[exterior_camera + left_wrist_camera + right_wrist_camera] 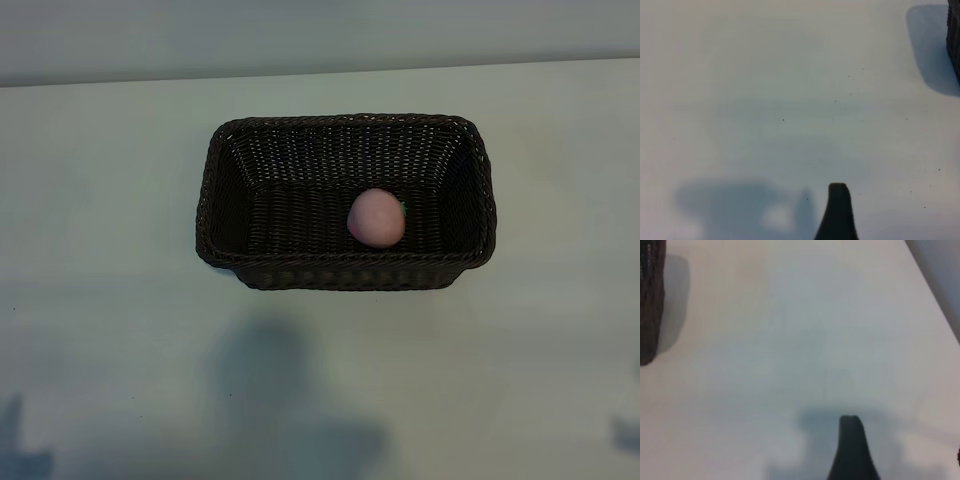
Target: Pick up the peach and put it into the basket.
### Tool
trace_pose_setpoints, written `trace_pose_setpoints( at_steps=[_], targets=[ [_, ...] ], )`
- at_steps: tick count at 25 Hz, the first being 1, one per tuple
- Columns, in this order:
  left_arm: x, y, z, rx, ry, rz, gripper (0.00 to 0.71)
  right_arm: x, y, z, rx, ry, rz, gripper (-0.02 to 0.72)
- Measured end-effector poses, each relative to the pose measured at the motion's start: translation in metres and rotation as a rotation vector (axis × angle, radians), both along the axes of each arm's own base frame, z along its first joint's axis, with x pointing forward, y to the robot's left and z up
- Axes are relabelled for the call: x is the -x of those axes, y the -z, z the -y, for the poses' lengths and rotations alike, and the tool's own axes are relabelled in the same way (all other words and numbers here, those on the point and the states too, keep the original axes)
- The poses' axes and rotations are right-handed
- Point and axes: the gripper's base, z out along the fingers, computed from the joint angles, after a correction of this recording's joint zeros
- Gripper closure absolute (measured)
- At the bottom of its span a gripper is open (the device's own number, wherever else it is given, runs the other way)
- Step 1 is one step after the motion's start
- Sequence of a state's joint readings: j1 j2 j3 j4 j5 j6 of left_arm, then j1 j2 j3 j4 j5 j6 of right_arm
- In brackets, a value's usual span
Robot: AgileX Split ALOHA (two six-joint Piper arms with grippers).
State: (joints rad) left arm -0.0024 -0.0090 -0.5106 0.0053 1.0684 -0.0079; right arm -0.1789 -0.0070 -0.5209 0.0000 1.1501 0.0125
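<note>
Already in the basket [345, 135]: the peach [376, 217] sits on the woven floor, right of centre and toward the near long wall, roughly four o'clock from the basket's middle, with a green speck on its right side. Basket is dark brown wicker, rectangular with rounded corners, long sides running left to right, standing a little above the middle of the pale table [110, 200]. Table's far edge runs along the top at twelve o'clock, a grey strip beyond it. Soft shadows lie on the table at six o'clock below the basket. Exterior view catches only dark slivers at the bottom corners, seven and five o'clock; neither arm is near the basket. Left wrist view: one dark finger [837, 212] of the left gripper above bare table, a corner of the basket [954, 40] at the frame edge, well apart from it. Right wrist view: one dark finger [853, 450] of the right gripper over bare table, basket wall [651, 300] far off at the edge. Both grippers stand with jaws apart and hold nothing.
</note>
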Motion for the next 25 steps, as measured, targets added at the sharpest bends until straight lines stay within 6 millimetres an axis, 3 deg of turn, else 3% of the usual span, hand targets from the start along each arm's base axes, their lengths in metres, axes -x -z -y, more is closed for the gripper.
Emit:
trace_pose_setpoints(
  at_steps=[25],
  targets=[
    [0.0000,0.0000,0.0000,-0.001,0.000,0.000,0.118,-0.0075,0.0023,0.0000,-0.010,-0.061,0.053,0.208]
  ],
)
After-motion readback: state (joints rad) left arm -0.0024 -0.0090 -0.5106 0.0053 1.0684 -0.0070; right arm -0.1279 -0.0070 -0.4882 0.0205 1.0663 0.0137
